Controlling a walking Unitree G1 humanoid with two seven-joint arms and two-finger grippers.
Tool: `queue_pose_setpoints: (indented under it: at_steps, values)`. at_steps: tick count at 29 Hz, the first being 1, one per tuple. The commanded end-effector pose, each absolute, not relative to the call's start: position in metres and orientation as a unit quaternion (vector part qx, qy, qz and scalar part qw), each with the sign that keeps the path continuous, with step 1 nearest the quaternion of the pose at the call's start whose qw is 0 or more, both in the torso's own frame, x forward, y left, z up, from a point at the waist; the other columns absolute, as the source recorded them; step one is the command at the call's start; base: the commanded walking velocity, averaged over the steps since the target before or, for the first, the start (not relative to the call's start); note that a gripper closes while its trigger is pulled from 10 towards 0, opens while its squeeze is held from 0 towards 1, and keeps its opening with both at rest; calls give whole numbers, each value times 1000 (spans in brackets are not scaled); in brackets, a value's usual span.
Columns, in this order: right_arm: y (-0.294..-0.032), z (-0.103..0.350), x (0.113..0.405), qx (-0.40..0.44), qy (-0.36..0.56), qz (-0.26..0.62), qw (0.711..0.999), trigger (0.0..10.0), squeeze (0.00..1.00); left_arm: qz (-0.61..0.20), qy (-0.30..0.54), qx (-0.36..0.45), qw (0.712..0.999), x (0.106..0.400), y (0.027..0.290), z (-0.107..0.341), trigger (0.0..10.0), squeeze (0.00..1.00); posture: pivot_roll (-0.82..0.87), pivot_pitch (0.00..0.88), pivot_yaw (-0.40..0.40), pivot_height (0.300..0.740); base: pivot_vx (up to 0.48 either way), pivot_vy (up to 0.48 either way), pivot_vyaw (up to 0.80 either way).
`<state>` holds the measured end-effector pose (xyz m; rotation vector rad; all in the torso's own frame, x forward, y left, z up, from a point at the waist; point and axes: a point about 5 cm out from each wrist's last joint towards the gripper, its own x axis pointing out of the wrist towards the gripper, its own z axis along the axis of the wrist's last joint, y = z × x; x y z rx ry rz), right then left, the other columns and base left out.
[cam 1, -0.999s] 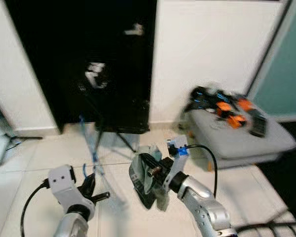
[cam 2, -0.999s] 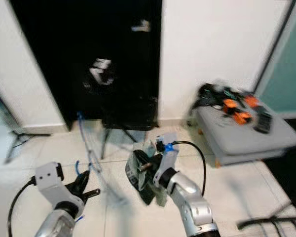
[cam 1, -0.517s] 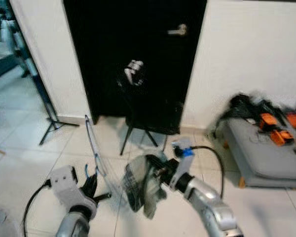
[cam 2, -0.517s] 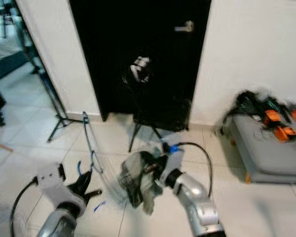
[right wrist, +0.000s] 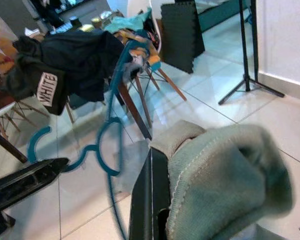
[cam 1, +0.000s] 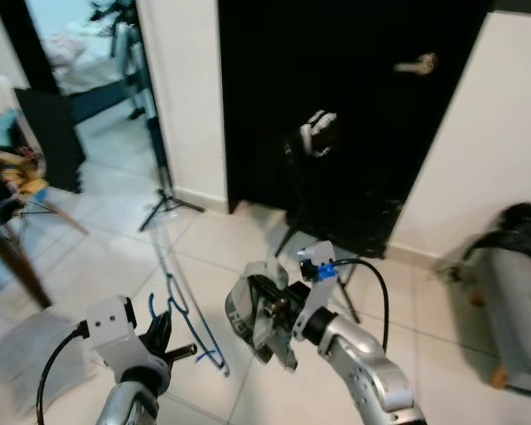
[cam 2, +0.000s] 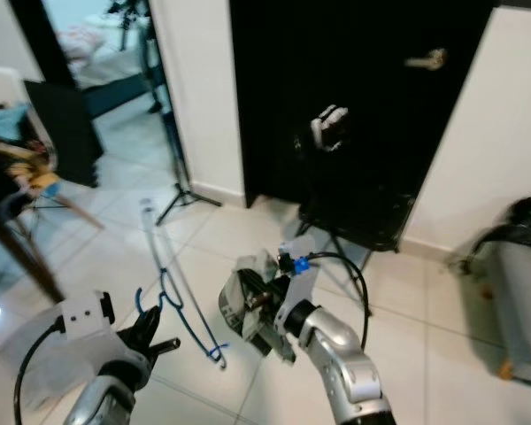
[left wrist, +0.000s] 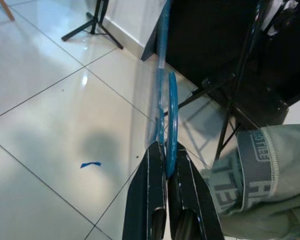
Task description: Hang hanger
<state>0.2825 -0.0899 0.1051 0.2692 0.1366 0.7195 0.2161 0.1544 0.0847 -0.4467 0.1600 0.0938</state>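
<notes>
The left end effector [cam 1: 173, 341] is held low over the pale tiled floor [cam 1: 97, 266], its two black fingers [left wrist: 149, 200] pressed together around the blue wire hanger [cam 1: 179, 305]; the wrist view shows the blue wire caught right between them, running up and away from the tips. The hanger stands nearly on end from that grip; its long straight edge leans up toward the white wall [cam 1: 181, 106], and its curled hook [right wrist: 97, 152] sits close to the fingers.

Just to the right, the right end effector [cam 1: 267, 305] is clamped on a bunched grey-green garment [cam 1: 252, 314] with a lettered elastic waistband [left wrist: 250, 165]; the cloth hangs in a lump off the fingers, clear of the floor and just beside the hanger without touching it.

Ahead stands a black door [cam 1: 336, 97] with a silver lever handle [cam 1: 416, 64]; a black tripod stand [cam 1: 314, 204] is set in front of it, with something white [cam 1: 319, 133] fixed near its top. A second tripod [cam 1: 159, 168] stands at the open doorway to the left. A wooden table [right wrist: 135, 80] on the left is piled with dark clothes [right wrist: 65, 65]; a grey padded bench [cam 1: 518, 310] sits at the far right.
</notes>
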Motion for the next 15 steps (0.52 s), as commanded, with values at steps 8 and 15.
queue_pose_setpoints:
  at_steps: [8,15]
  values:
    - [-89,105,284,137,69,341,927,10000,0,22,90,-227,969,219,142,84,10000,0,6,12,-38,740,0,0,775]
    - [-99,100,292,199,87,281,935,10000,0,-37,110,-169,979,224,137,83,10000,0,7,8,11,740,0,0,766]
